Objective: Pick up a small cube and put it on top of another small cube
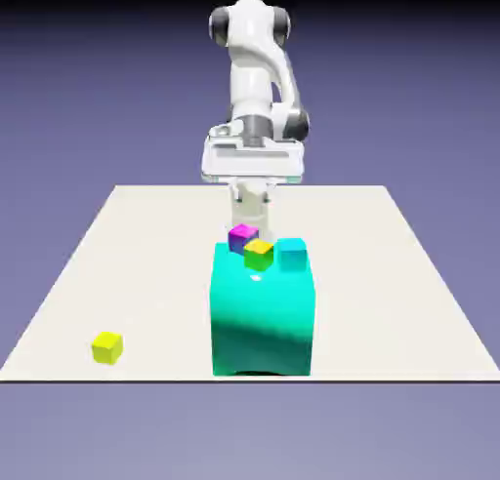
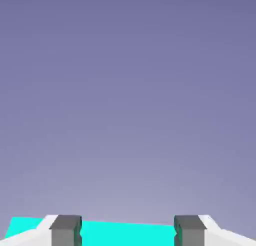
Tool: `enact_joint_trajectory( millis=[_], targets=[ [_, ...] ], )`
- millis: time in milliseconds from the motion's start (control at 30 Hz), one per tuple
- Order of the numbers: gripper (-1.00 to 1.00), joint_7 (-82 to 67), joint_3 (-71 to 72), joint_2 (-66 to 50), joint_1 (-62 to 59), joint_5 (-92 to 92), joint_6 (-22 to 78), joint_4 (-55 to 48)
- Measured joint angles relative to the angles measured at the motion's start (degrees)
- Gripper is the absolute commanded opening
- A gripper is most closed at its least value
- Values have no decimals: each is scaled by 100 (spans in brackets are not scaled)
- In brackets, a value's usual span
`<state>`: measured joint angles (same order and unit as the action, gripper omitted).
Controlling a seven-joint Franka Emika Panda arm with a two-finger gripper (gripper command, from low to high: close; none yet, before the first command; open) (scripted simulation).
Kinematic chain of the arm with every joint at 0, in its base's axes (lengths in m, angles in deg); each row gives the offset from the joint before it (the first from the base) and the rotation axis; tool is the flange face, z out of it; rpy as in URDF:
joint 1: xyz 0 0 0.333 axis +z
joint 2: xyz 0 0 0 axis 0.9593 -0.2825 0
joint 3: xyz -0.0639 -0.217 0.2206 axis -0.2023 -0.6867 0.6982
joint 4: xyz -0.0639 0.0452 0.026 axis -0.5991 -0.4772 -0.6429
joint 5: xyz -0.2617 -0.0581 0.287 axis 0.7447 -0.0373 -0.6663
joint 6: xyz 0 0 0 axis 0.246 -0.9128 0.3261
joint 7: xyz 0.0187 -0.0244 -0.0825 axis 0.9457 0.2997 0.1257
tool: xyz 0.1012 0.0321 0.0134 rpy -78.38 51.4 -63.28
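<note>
The plain yellow small cube (image 1: 107, 347) lies alone on the table near the front edge, at the exterior view's left. The small cyan-blue cube (image 1: 291, 254) sits at the top far edge of the big teal block (image 1: 262, 322), on its right side. My gripper (image 1: 250, 213) hangs behind that block, far from the yellow cube, with its tips in clear view above the cubes there. In the hand view my gripper (image 2: 127, 232) is open; the grey fingertips (image 2: 65, 230) stand wide apart with nothing held. Only a teal strip (image 2: 127, 234) shows between them, under plain backdrop.
A magenta-and-purple cube (image 1: 241, 237) and a cube with yellow top and green sides (image 1: 258, 255) crowd the teal block's top beside the cyan cube. The teal block stands tall in the table's middle front. The cream table (image 1: 391, 273) stretches to both sides.
</note>
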<state>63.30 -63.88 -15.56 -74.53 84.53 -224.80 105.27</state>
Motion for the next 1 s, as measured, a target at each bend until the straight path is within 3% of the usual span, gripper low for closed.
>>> enact_joint_trajectory(
  millis=[1000],
  targets=[
    [0,4822,60,-6010,-3918,-2303,3986,-4566]
  ],
)
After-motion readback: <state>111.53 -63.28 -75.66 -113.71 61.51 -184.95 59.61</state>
